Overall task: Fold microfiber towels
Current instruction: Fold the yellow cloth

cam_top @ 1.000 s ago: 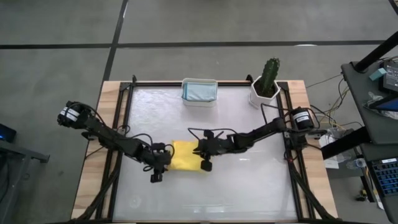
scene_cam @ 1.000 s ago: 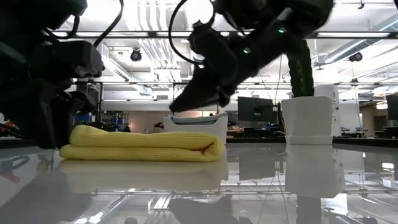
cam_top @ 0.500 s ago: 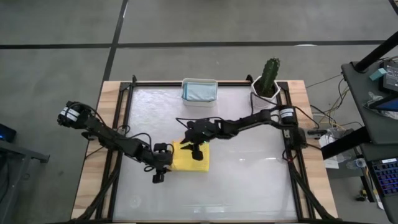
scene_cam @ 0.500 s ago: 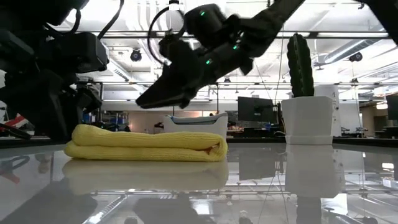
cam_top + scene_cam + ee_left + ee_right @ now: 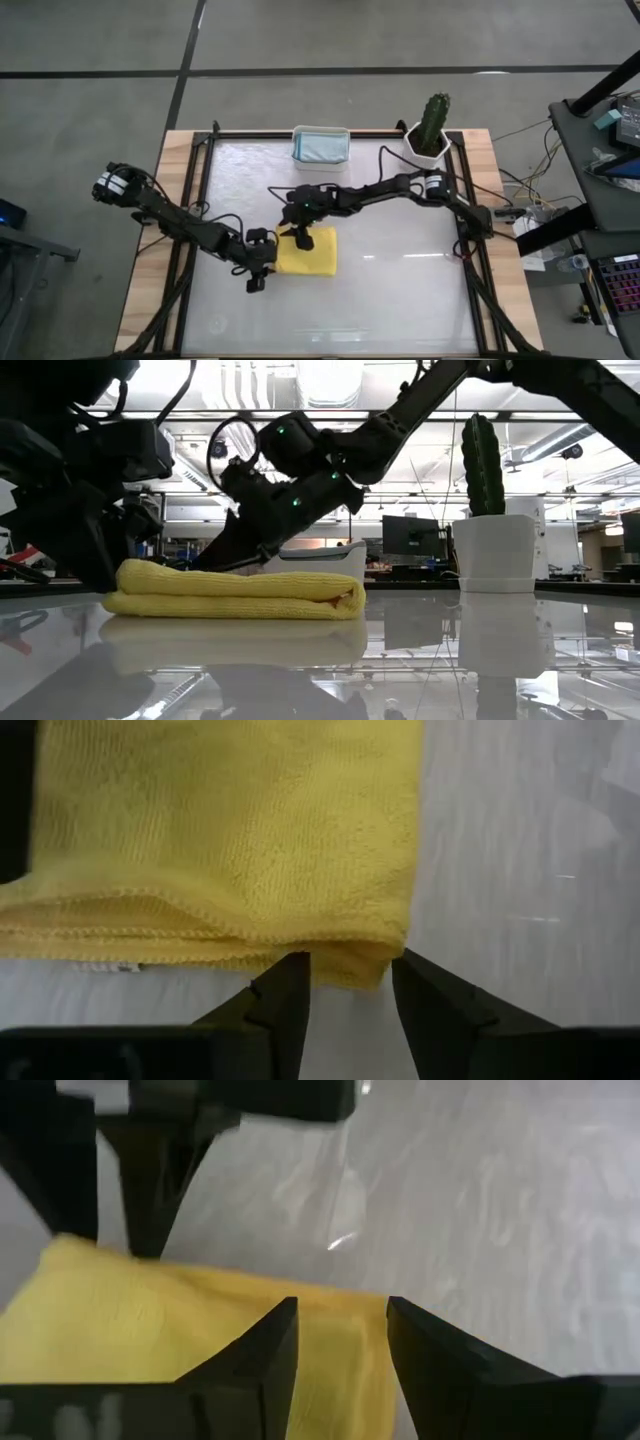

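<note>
A yellow microfiber towel (image 5: 310, 255) lies folded in several layers on the table, left of centre, and also shows in the low view (image 5: 235, 592). My left gripper (image 5: 262, 264) is part open and slants steeply down at the towel's left edge. Its fingers stand on either side of the towel's near left corner (image 5: 372, 965). My right gripper (image 5: 298, 238) is open and slants down over the towel's far left part (image 5: 200, 1350). A pale blue-grey towel (image 5: 321, 146) lies in the white tub. The other towels are out of view. My left gripper slants steeply down from the table's left, and its part-open fingers (image 5: 290, 985) stand on either side of the layered corner (image 5: 350, 965), which lies flat on the table. I cannot tell whether they touch it. My right gripper's fingertips (image 5: 222, 558) reach down to the towel's top from the far right. I cannot tell whether they touch it.
The white tub (image 5: 321, 160) stands at the table's far edge, behind the towel. A cactus in a white pot (image 5: 430, 138) stands at the far right. The glossy table surface (image 5: 400, 290) lies bare to the right of and nearer than the towel.
My right gripper has gone toward the table's left, from the towel's right edge across its top to its far left part, and has come down close to the towel. My left gripper has stayed at the towel's left edge.
</note>
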Motion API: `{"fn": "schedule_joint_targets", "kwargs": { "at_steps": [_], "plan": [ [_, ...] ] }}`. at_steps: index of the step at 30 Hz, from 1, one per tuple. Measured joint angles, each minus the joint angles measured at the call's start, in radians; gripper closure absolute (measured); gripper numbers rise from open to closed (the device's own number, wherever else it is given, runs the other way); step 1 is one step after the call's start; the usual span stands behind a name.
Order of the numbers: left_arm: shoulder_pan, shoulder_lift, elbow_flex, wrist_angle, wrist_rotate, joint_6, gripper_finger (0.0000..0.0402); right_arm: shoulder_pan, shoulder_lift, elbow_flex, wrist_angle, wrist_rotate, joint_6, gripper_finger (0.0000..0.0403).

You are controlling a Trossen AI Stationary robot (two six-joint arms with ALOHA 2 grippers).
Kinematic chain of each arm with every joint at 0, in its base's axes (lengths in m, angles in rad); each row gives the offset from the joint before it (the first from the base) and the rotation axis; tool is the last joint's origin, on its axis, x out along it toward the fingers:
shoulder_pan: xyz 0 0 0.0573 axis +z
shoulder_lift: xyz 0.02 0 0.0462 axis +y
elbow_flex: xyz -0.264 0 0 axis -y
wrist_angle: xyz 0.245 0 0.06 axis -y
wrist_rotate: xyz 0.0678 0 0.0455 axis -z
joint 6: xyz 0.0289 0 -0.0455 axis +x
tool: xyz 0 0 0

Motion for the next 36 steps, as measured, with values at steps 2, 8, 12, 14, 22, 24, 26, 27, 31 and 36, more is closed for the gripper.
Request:
{"fn": "schedule_joint_targets", "kwargs": {
  "at_steps": [2, 8, 12, 14, 22, 24, 26, 27, 31, 36],
  "plan": [
    [0.000, 0.000, -0.004, -0.001, 0.000, -0.009, 0.0274, 0.001, 0.009, 0.006, -0.016, -0.001, -0.007, 0.0261],
    [-0.001, 0.000, -0.063, 0.120, 0.004, -0.011, 0.0274, 0.001, 0.014, 0.009, -0.014, -0.001, -0.010, 0.0278],
    [-0.001, 0.000, -0.090, 0.156, 0.004, -0.040, 0.0274, 0.000, 0.027, 0.009, -0.010, 0.000, -0.008, 0.0287],
    [-0.001, 0.000, -0.094, 0.160, 0.004, -0.057, 0.0274, 0.000, 0.036, 0.008, -0.006, 0.000, -0.007, 0.0291],
    [-0.001, 0.000, -0.098, 0.162, 0.006, -0.062, 0.0274, 0.001, 0.045, 0.009, 0.001, 0.000, -0.002, 0.0312],
    [-0.002, 0.000, -0.098, 0.161, 0.006, -0.062, 0.0274, 0.001, 0.045, 0.009, 0.000, 0.000, -0.004, 0.0327],
    [-0.002, 0.000, -0.099, 0.162, 0.007, -0.062, 0.0274, 0.001, 0.045, 0.009, 0.001, 0.000, -0.005, 0.0346],
    [-0.002, 0.000, -0.099, 0.162, 0.007, -0.061, 0.0274, 0.001, 0.045, 0.009, 0.001, 0.000, -0.006, 0.0355],
    [-0.002, 0.000, -0.099, 0.163, 0.007, -0.061, 0.0274, 0.001, 0.045, 0.009, 0.004, 0.000, -0.005, 0.0388],
    [-0.002, 0.000, -0.101, 0.164, 0.008, -0.062, 0.0274, 0.001, 0.037, 0.009, 0.006, 0.001, -0.002, 0.0393]
  ]
}}
